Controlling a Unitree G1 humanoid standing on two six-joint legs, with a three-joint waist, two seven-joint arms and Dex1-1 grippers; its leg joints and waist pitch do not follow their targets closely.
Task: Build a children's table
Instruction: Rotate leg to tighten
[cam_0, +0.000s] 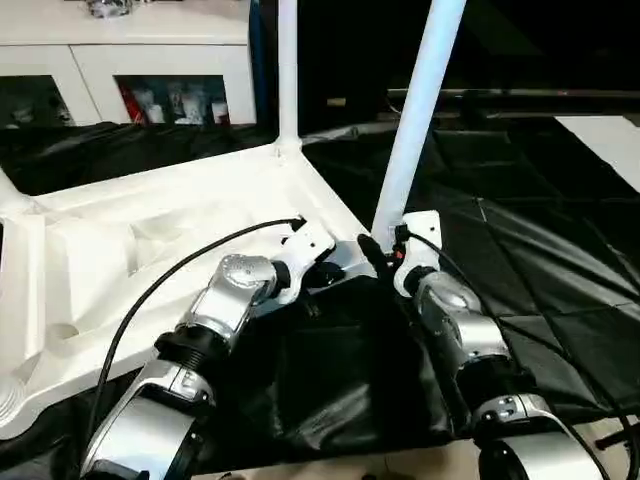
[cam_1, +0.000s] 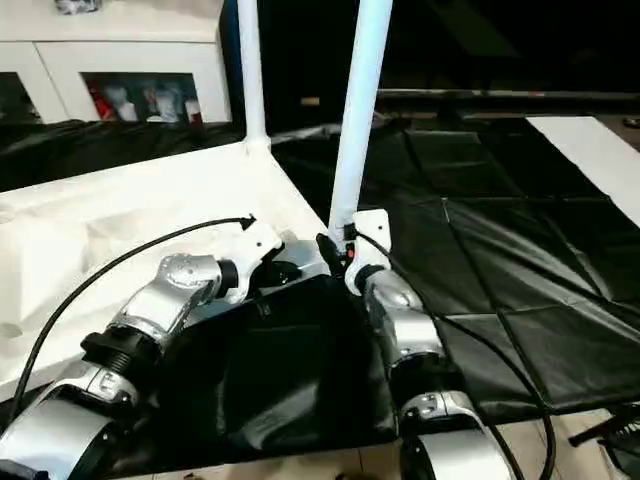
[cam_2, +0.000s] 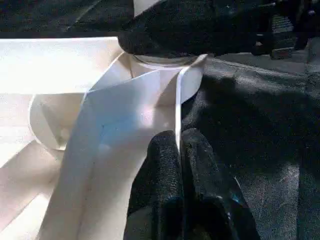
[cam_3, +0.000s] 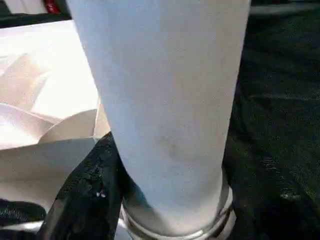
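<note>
Table top (cam_0: 150, 235) lies upside down, ribbed underside up, across the left half of the head views, on black sheeting (cam_0: 540, 270) that covers the floor. Its near right corner sits at frame centre, just ahead of both wrists.

Two legs stand upright in corner sockets: far leg (cam_0: 288, 70) at upper centre, rising out of frame, and near leg (cam_0: 420, 110) right of centre, leaning slightly to the right as it goes up. A bit of a third leg or socket shows at the far left edge; can't tell which.

Right pincer (cam_0: 378, 252) is clenched on near leg at its base, black fingers (cam_3: 95, 195) wrapped on both sides of the tube just above the socket collar (cam_3: 175, 227). Right wrist view has the tube front and centre, w/ the white top to its left and black sheeting to the right.

Left pincer (cam_2: 179, 165) is clenched on the thin white rim wall (cam_2: 178, 107) of the top near that same corner: its two black pads press together w/ the wall edge between them. In left wrist view the corner socket (cam_2: 167, 75) sits just beyond, w/ the right pincer's black fingers around the leg base above it.

White cabinet (cam_0: 130, 60) w/ glass doors at upper left, behind the top. A pale strip (cam_0: 605, 140) of floor at upper right.
</note>
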